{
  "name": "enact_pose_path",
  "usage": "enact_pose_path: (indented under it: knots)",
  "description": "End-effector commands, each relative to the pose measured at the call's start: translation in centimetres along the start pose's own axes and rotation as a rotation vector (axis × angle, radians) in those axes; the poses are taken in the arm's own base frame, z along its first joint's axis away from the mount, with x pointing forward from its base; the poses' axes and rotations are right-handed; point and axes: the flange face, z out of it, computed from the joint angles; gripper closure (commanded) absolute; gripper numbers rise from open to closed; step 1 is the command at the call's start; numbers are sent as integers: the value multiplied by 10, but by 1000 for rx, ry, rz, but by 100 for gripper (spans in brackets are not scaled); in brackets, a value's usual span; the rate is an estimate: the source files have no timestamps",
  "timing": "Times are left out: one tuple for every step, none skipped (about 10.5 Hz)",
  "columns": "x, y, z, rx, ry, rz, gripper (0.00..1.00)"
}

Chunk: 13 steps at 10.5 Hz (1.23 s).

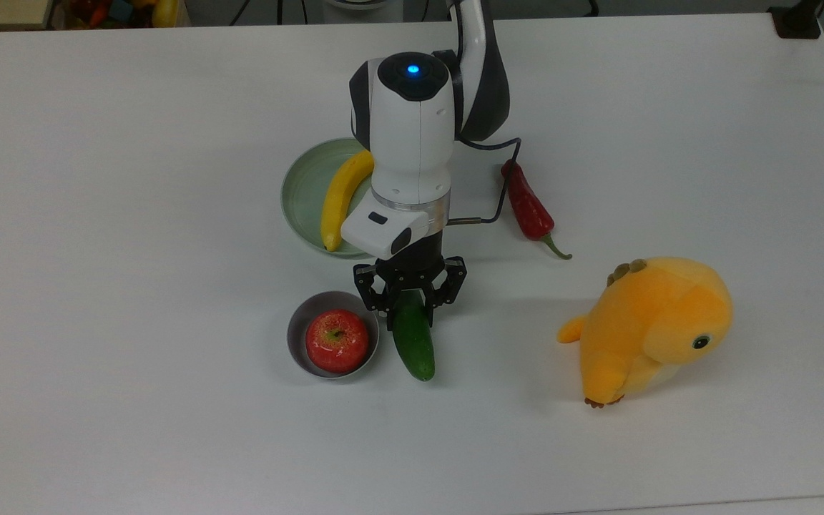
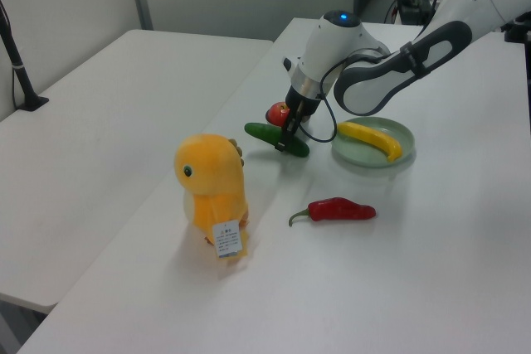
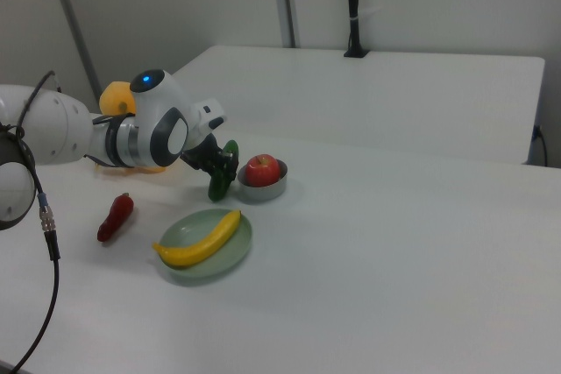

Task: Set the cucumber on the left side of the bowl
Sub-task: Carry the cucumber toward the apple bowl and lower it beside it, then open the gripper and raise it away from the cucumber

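Top view, centre: gripper (image 1: 410, 300) clamps the cucumber (image 1: 413, 345) just right of the bowl (image 1: 299, 330) holding an apple (image 1: 337, 341). Plate (image 1: 301, 193) with banana (image 1: 341, 198) above; chili (image 1: 527, 207) and plush (image 1: 651, 327) to the right.

Even, bright overhead light falls across the white table (image 1: 133, 214), leaving only soft, pale shadows. In the top view a faint grey shadow spreads toward the top view's left of the yellow plush toy (image 1: 651, 325), and another lies beneath the robot arm (image 1: 412, 143). A blue indicator light glows on the arm's upper housing. The red apple (image 1: 337, 341) carries small white glints, and the cucumber (image 1: 413, 343) shows a dull sheen. The top view is slightly grainy, with a cool tint; the left view and right view are softer, their backgrounds less crisp.
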Motion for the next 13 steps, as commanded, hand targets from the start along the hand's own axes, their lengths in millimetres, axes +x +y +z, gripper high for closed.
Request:
enact_pose_path:
  knots:
    - [3, -2, 2, -3, 15, -9, 59]
    - [3, -2, 2, -3, 15, -9, 44]
    - [2, -4, 2, -6, 14, -21, 15]
    - [2, -4, 2, -7, 12, -26, 0]
    - [2, -5, 1, -9, 14, -31, 0]
    - [4, -5, -3, -8, 20, -31, 0]
    - [9, -2, -18, -8, 32, -22, 0]
    - [6, -2, -21, -6, 24, -21, 0]
    - [7, -2, -33, -6, 15, -18, 0]
    - [9, -2, -47, -6, -9, -16, 0]
    - [10, 1, -63, -7, -51, -9, 0]
    - [10, 6, -83, -9, -106, 2, 0]
    - [11, 17, -114, -8, -152, 27, 0]
